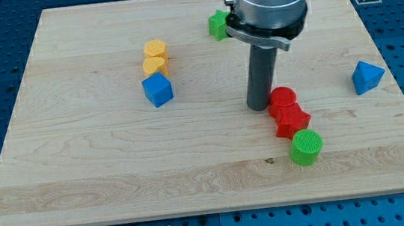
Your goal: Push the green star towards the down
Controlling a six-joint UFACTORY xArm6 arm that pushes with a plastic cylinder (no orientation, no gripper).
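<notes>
Green star (217, 25) just left of arm; my tip (258, 107) far below, touching red cylinder (282, 98); no jaws.

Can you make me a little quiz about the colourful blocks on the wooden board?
1. True or false: my tip touches the green star block.
2. Which block lies nearest the view's right edge? A) blue cube block B) blue triangular block C) green round cylinder block
3. Fill in: just below the yellow block sits the ____ cube.

Key: 1 false, it stands beside the red blocks; 2 B; 3 blue.
</notes>
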